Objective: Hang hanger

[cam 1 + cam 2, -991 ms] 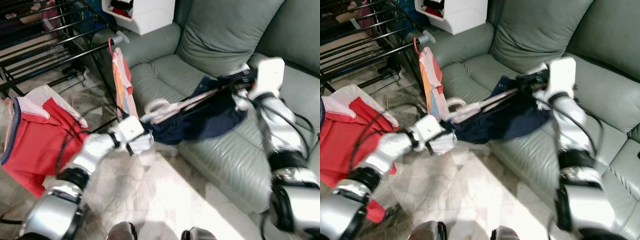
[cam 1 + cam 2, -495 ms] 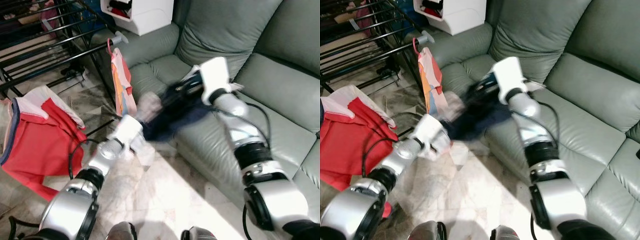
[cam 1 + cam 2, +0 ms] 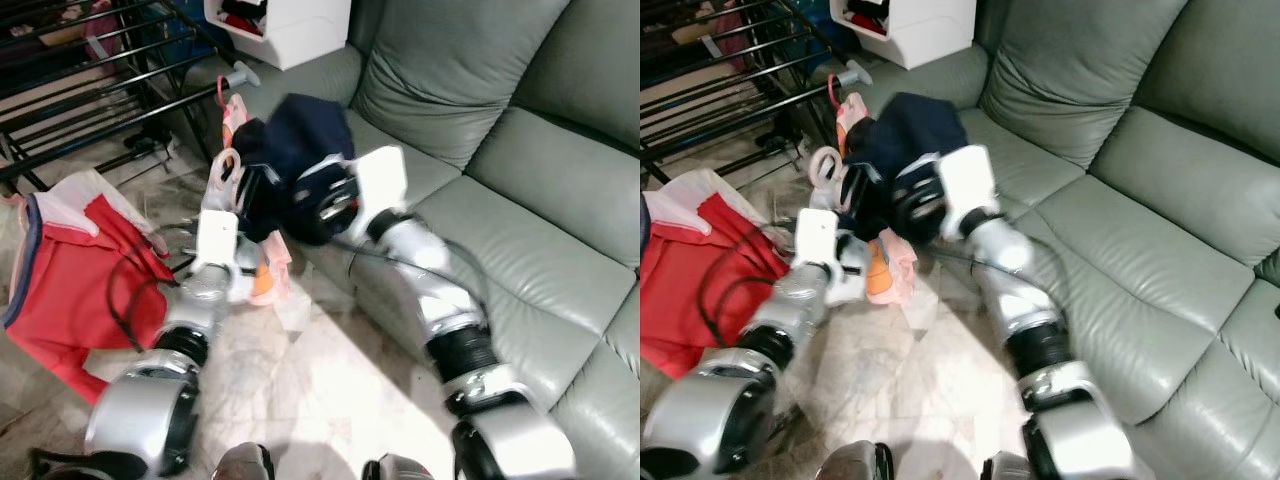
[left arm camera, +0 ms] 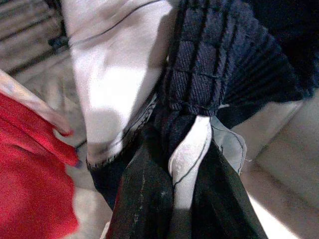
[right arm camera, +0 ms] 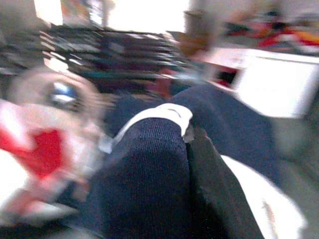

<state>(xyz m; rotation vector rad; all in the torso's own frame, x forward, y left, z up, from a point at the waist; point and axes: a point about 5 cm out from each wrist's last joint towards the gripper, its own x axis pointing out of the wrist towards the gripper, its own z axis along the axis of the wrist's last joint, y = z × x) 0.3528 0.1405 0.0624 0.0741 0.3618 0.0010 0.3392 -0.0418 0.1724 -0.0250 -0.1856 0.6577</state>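
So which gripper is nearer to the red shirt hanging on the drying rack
Left. The left gripper is just beside the red shirt, toward the sofa, holding the hanger with the navy garment. The right gripper is farther off, over the sofa's edge, at that garment's right side.

- The navy garment (image 4: 219, 55) is ribbed knit cloth, matt and coarse.
- The hanger (image 4: 187, 164) looks like smooth pale plastic.
- The sofa (image 3: 520, 190) is grey-green leather, smooth with a soft sheen.
- The drying rack (image 3: 90, 90) is dark metal bars.
- The red garment (image 3: 75, 285) is matt cloth.
- The floor (image 3: 320, 390) is polished, glossy stone.
- The robot's arms are glossy silver.
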